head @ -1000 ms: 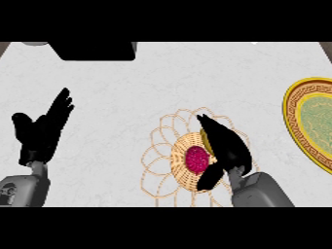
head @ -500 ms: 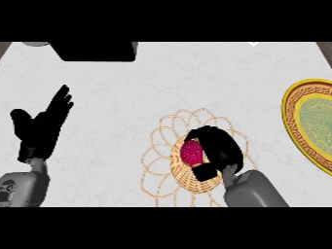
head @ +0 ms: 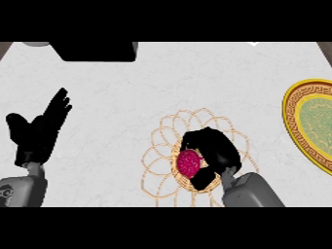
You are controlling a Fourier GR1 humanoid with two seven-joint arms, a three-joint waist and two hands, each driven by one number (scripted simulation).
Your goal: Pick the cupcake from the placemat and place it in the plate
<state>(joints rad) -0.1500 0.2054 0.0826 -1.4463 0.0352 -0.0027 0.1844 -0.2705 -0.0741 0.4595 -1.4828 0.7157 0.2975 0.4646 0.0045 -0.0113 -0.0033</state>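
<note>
Counter: pale marbled counter (head: 161,87), dark block (head: 96,50) at its far edge, well beyond the placemat.
Placemat: looped wicker placemat (head: 170,127), near the middle of the near side; taken as landmark below.
Cupcake: pink-topped cupcake (head: 188,163), sitting on the placemat's round woven middle, not yet lifted by any visible sign.
Right hand: right hand (head: 217,154) over the placemat, fingers and thumb curled round the cupcake from its right and far side, touching it; only the pink top showing between them.
Change: a second ago, fingers spread open above the cupcake; half a second ago, lowered and closing; now wrapped round it. Cupcake shifted a little to the left on the placemat.
Meaning: grasp apparently made; reaching done, lifting next by this reading.
Left hand: left hand (head: 40,130) well to the left of the placemat, open, fingers straight and pointing up, resting; unchanged across the three moments.
Plate: gold-rimmed plate (head: 298,127) with green centre, well to the right of the placemat, partly cut by the view's edge, nothing on its visible part.
Remaining: lift, carry rightward from the placemat, set down on the plate.
</note>
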